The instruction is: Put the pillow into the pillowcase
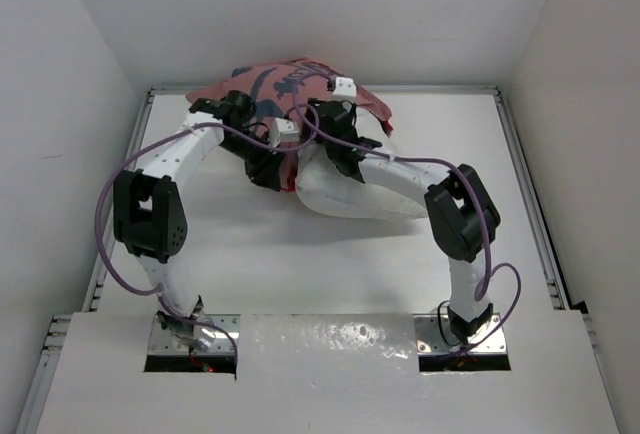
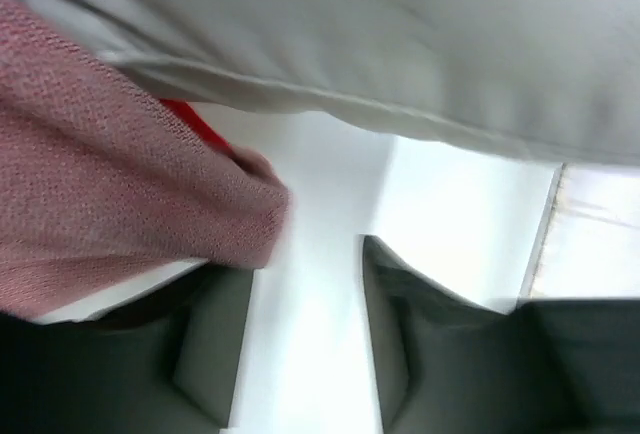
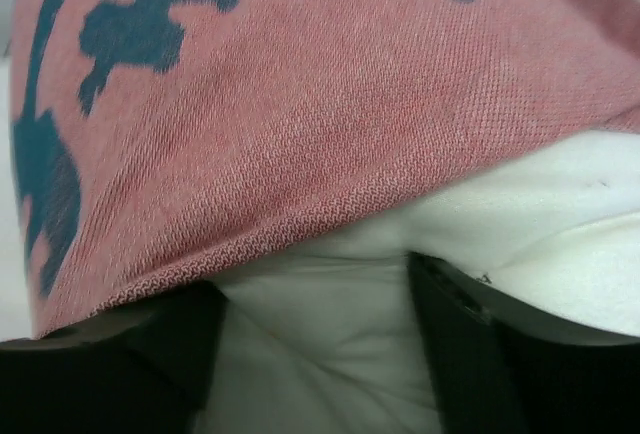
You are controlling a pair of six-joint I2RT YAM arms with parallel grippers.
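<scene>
The pillowcase [image 1: 285, 82] covers the far end of pillow [image 1: 350, 199].

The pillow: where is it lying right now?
In the top view, the pillow lies just right of centre on the far half of the table, its far end covered by the pillowcase.

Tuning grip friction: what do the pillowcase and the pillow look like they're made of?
Pillowcase: looks like knit cloth, matte. A fine looped texture shows in the right wrist view, and the dark blue print looks faded on this pink side.
Pillow: smooth white shell, probably finely woven cotton or polyester, with a slight sheen. It has soft creases and no weave I can make out. The exact fibre can't be told.
</scene>
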